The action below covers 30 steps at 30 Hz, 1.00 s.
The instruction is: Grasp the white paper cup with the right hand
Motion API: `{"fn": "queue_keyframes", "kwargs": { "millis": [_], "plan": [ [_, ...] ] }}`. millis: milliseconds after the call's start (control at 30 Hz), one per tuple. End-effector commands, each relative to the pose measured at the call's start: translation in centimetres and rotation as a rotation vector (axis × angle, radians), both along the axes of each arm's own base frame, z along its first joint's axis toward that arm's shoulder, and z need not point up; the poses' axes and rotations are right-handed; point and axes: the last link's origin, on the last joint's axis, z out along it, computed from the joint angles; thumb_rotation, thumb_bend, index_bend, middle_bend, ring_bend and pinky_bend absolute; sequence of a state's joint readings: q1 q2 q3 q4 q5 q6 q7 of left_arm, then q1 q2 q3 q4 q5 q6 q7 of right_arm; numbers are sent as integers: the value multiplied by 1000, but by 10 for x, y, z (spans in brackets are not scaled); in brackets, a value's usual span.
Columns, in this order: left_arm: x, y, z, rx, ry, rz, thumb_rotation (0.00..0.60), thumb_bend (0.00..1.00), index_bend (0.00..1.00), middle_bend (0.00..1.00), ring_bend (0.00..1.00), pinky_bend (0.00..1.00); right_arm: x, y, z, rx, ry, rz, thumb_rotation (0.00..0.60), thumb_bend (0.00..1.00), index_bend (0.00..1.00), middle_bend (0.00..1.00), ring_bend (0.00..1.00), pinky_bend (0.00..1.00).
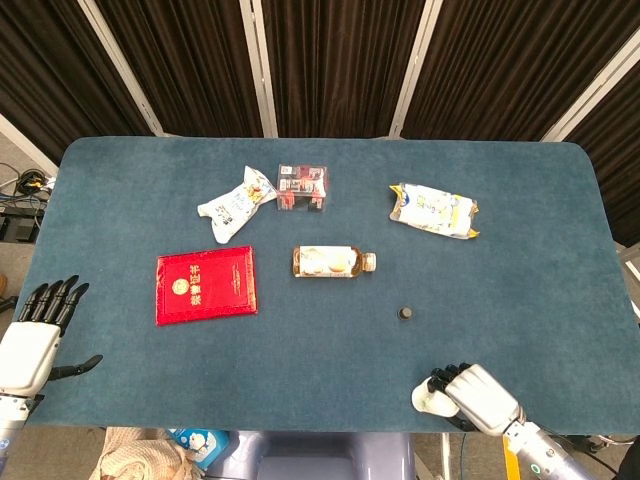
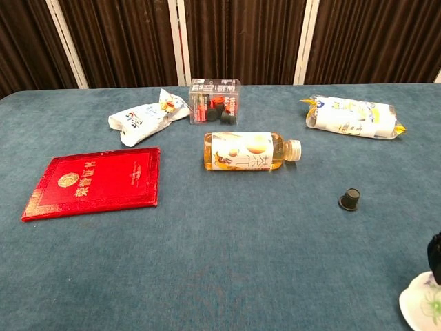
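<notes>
The right robot hand (image 1: 478, 396) curls its fingers around the white paper cup (image 1: 428, 398), which lies tipped, mouth pointing away from the palm, toward the red booklet (image 1: 205, 284).

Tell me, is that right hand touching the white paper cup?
Touching: in the head view the right hand's fingers wrap over the white paper cup.
</notes>
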State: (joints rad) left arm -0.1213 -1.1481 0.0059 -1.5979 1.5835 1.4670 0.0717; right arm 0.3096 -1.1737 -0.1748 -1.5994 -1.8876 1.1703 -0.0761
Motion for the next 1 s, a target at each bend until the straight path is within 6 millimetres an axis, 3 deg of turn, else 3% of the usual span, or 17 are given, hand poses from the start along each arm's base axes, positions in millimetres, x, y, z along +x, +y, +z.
{"fn": "queue_keyframes", "kwargs": {
  "millis": [33, 467, 733, 1000],
  "plan": [
    [0, 0, 0, 0, -1, -1, 600, 0, 0, 0, 0, 0, 4, -5, 2, -15, -19, 0, 600, 345, 489, 369, 404, 535],
    [1, 1, -1, -8, -7, 1, 600, 0, 0, 0, 0, 0, 34, -56, 12, -170, -83, 5, 600, 346, 489, 369, 404, 535],
    [1, 1, 0, -15, -16, 3, 600, 0, 0, 0, 0, 0, 40, -82, -5, -213, -63, -1, 600, 346, 489, 369, 404, 535],
    [1, 1, 1, -19, -32, 6, 600, 0, 0, 0, 0, 0, 40, -95, -29, -222, -30, 0, 600, 346, 488, 369, 404, 535]
  ]
}}
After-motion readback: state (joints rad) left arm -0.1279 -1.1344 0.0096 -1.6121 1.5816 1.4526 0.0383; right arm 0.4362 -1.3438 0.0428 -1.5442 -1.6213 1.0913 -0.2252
